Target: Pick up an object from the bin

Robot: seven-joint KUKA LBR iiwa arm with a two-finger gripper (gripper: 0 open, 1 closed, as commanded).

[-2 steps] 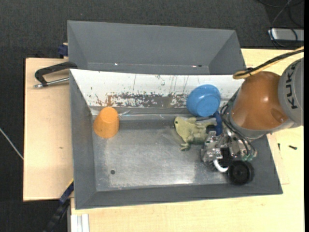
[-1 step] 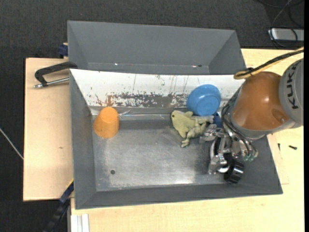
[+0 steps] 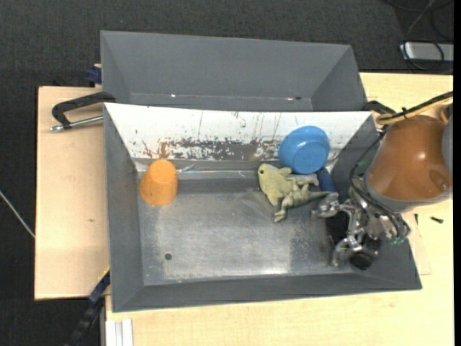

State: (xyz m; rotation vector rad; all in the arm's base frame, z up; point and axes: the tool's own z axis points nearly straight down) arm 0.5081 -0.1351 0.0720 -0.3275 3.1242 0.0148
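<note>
My gripper (image 3: 338, 229) hangs at the bin's right side, near the right wall, its metal fingers spread apart with nothing between them. A pale green toy frog (image 3: 285, 188) lies just to its left, toward the back of the bin. Behind the frog a blue bowl (image 3: 304, 150) leans tilted against the back wall. An orange cup (image 3: 158, 182) stands upside down at the back left, far from the gripper.
The arm with its orange cover comes in over the right rim. The bin's sloped walls close in on all sides; bare floor stretches across the middle and front left.
</note>
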